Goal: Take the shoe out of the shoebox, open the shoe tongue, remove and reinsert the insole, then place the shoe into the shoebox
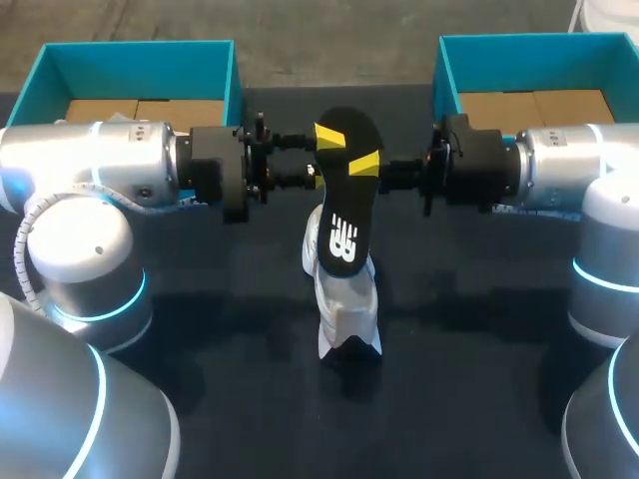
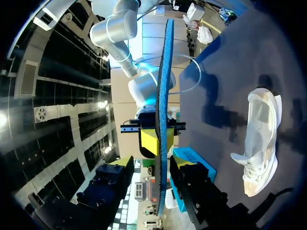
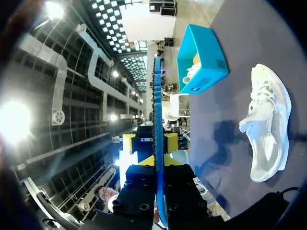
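Left hand [image 1: 325, 140] and right hand [image 1: 367, 163] pinch the insole [image 1: 344, 215] above the shoe [image 1: 346, 304].

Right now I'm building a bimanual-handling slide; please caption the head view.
Left gripper and right gripper pinch the black insole between them above the white shoe lying on the dark table.

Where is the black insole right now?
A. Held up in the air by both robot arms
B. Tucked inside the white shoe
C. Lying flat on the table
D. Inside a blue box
A: the black insole hangs above the white shoe, pinched by the left fingers and the right fingers.
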